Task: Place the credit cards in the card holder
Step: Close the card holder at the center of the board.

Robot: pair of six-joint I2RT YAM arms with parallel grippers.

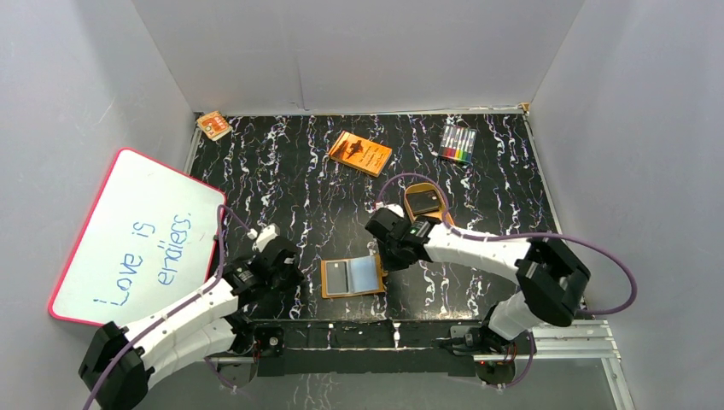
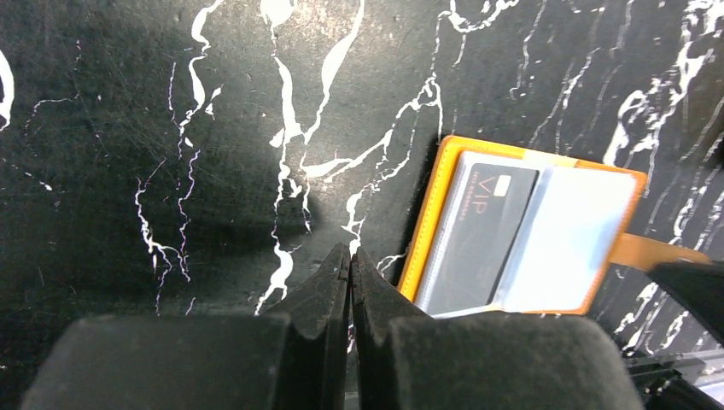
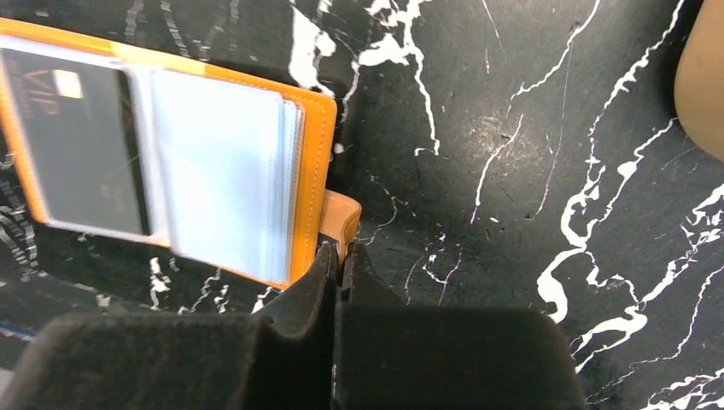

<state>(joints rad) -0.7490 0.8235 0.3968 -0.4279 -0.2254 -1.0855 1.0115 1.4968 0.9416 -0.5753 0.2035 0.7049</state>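
Pinching the snap tab, right gripper was clamped on the card holder by the tabletop's near edge. Left gripper was shut, empty. Tab needed a steady, flat hold. One credit card was pocketed.

Card holder open flat, black card in left pocket; right jaws at its right edge.

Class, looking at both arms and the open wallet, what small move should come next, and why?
Probably open the right gripper and back off the tab of the card holder: its jaws are shut there, one card already sits inside, and another dark card seems to lie in the tray.
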